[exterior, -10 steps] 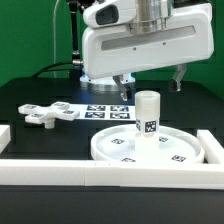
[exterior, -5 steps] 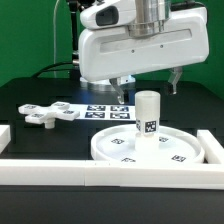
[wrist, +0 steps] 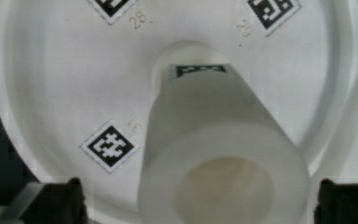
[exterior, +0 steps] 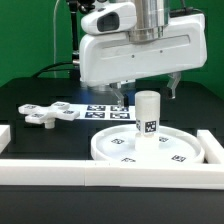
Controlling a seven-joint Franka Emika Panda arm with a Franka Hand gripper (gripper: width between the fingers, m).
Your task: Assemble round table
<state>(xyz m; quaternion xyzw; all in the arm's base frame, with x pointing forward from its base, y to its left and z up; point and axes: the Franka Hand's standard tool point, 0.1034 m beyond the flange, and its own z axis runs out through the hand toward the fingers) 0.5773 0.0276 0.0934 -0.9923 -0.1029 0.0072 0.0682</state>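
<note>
Green backdrop (exterior: 25, 40) and a black desk (exterior: 30, 145) frame the work. Near the front, a large white plastic rimmed round disc (exterior: 175, 150) (wrist: 60, 90) with small black-white square markers lies flat. A short white cylinder leg (exterior: 148, 118) (wrist: 211, 130) stands upright at its middle; whether it is fastened there is unclear. The gripper (exterior: 149, 95) (wrist: 202, 195) hangs over the leg spread wide, one dark fingertip to each side, seemingly not touching it. A white cross-shaped foot piece (exterior: 45, 115) lies well apart toward the exterior view's left, with the marker board (exterior: 100, 110) between. Long white border rails (exterior: 90, 172) edge the desk.
</note>
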